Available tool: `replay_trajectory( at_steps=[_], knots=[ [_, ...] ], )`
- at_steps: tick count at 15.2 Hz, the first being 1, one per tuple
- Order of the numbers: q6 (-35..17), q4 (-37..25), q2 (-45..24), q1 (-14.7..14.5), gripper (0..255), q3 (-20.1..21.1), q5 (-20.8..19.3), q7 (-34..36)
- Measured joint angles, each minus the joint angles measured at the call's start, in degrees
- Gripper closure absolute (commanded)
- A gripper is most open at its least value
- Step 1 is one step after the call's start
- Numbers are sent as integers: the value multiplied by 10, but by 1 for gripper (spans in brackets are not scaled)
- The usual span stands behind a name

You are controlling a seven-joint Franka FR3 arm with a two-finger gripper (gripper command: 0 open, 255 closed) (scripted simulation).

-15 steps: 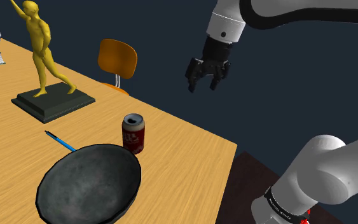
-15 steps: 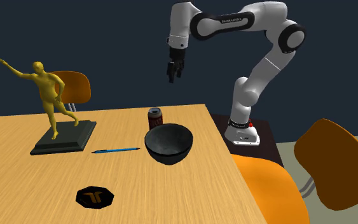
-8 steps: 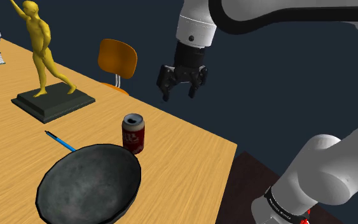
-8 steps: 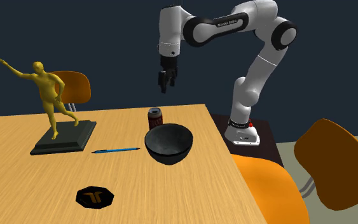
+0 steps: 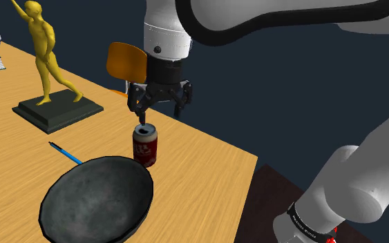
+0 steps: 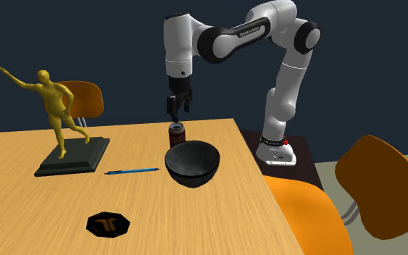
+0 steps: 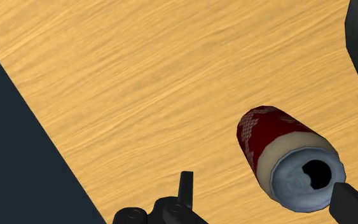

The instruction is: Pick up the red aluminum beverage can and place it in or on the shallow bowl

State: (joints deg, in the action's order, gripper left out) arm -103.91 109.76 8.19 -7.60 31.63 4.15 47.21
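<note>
The tool (image 5: 161, 114) hangs above the can (image 5: 145, 146), fingers spread wide and holding nothing. The can stands upright on the table (image 5: 206, 172), so its long axis runs straight up toward the tool, in line with a descent from above.

The fit is not yet true. In the wrist view the can's lid lies close to one finger, not midway between the two, and the other finger stands well clear of it. I judge that the tool needs a small sideways shift toward the can before it drops, or that nearer finger may land on the rim and tip the can.

The can is a plain cylinder, dark red with a white pattern, a pale band under the top and a grey lid with an open mouth hole. Its smooth round wall should slip easily, so a grip across the middle of the body looks safest.

The bowl (image 5: 127, 166) sits just beside the can; whether they touch I cannot tell. It is round, dark grey and mottled, with a thick rim. The table under the can shows a pale wood grain.
</note>
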Motion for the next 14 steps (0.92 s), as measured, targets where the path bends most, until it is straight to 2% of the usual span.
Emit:
replay_trajectory(
  at_steps=[3, 10, 14],
  knots=[
    [4, -49, -58, -11, 0, 23, -27, 41],
    [-44, -13, -74, -15, 0, 28, -34, 52],
    [-50, -7, -74, -15, 0, 28, -35, 53]
  ],
)
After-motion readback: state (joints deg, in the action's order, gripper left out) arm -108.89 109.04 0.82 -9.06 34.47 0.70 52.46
